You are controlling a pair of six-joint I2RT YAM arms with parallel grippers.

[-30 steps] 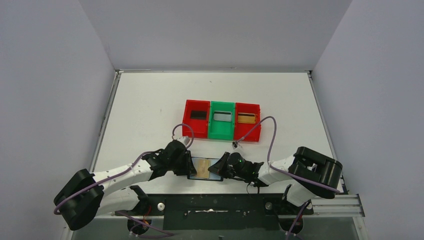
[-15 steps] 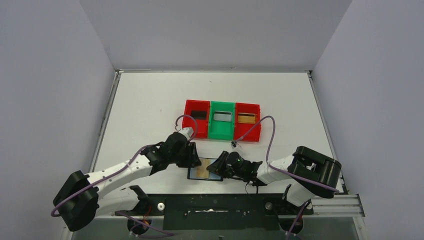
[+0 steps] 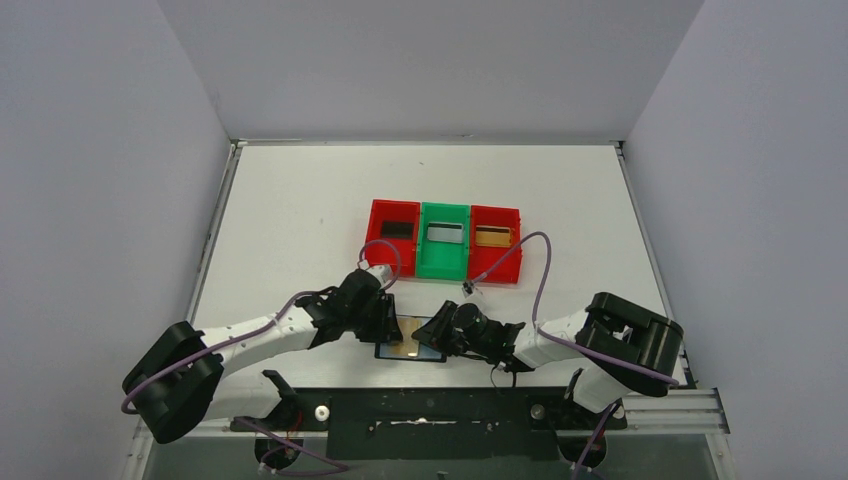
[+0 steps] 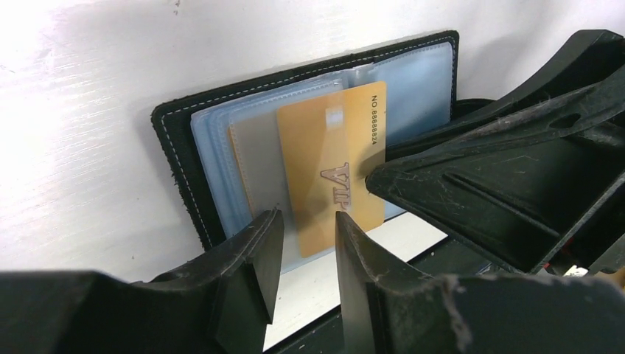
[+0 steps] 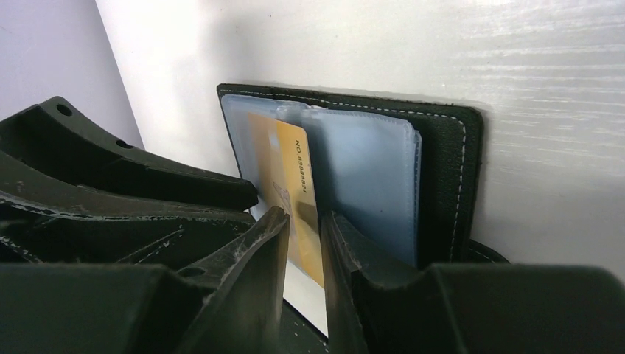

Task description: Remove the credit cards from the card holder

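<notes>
The card holder (image 4: 175,140), a black wallet, lies open on the table near its front edge (image 3: 408,350), its grey-blue pockets facing up. A gold credit card (image 4: 332,147) marked VIP sticks partly out of a pocket. My left gripper (image 4: 308,225) is open, its tips either side of the card's near end, not closed on it. My right gripper (image 5: 304,221) has its jaws a narrow gap apart over the same card (image 5: 291,169). One right fingertip (image 4: 379,181) rests on the card. In the top view both grippers, left (image 3: 385,318) and right (image 3: 432,335), meet over the wallet.
A row of red, green and red trays (image 3: 445,262) stands mid-table behind the wallet, with a dark card (image 3: 397,229), a silver card (image 3: 445,232) and a gold card (image 3: 492,236) inside. The table's front edge and the arm bases lie just in front of the wallet.
My left gripper rose from the wallet's left edge, then came back down over the wallet's left part, leaving most of the gold card in sight in the top view. The right arm barely moved.
</notes>
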